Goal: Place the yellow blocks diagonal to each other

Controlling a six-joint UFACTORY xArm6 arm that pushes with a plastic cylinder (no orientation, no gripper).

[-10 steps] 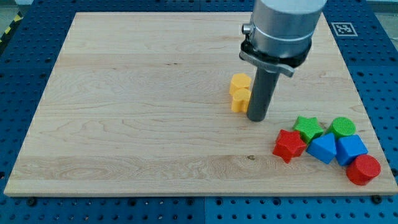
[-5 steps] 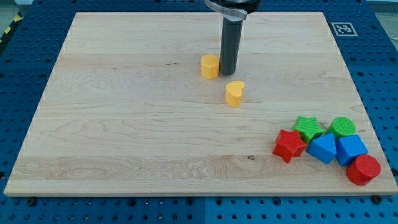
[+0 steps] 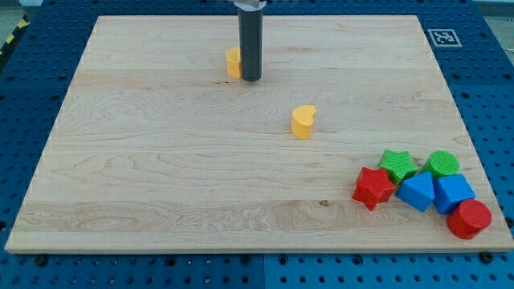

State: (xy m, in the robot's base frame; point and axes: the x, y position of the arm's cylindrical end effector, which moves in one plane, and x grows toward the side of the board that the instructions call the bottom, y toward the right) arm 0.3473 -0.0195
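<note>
While the wooden desk [image 3: 144, 177] lies mostly bare on its left half, one yellow block [image 3: 233, 62] sits in the upper middle of the frame, its shape partly hidden. Touching its right side is the dark rod, whose tip [image 3: 250, 79] rests on the desk; the arm carries no claw, so nothing is apart or clamped. A yellow heart block [image 3: 303, 122] stands lower and to the right, well apart from the first. At the lower right cluster a red star [image 3: 373, 188], green star [image 3: 398, 165], blue blocks [image 3: 434, 193], green cylinder [image 3: 442, 164] and red cylinder [image 3: 469, 218].
</note>
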